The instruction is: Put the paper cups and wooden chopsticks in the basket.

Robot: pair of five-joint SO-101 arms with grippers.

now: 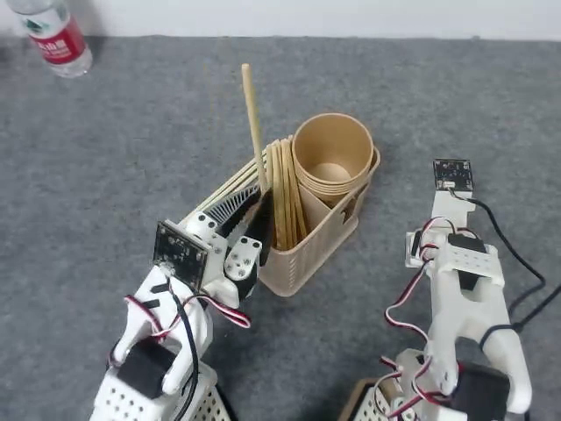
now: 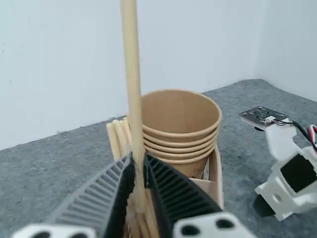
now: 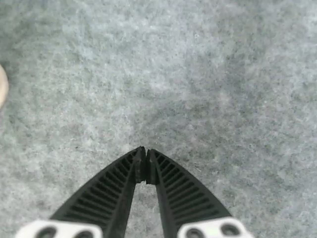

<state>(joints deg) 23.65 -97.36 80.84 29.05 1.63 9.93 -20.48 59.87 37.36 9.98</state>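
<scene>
In the high view, a tan basket (image 1: pixel 308 253) is seen at the centre of the frame on the grey tabletop (image 1: pixel 438 88). A stack of paper cups (image 1: pixel 333 151) is seated upright in the basket's upper-right end. A bundle of wooden chopsticks (image 1: pixel 285 197) is leaned in the part just to the left of the cups, with some sticks fanned out over the rim toward the left. The left gripper (image 1: pixel 259 196) is placed at the basket's left side, and a single chopstick (image 1: pixel 252 114) is clamped between its fingers (image 2: pixel 171 196), which are closed on the stick's lower part. The stick is held nearly upright, with its free end pointed toward the top of the frame, above the bundle. Whether its lower end rests in the basket cannot be told. The right gripper (image 3: pixel 145 167) is held over bare tabletop, its fingers pressed together with nothing between them. Its arm is found at the lower right of the high view, apart from the basket. A plastic bottle (image 1: pixel 57 37) is seen in the upper left corner.
</scene>
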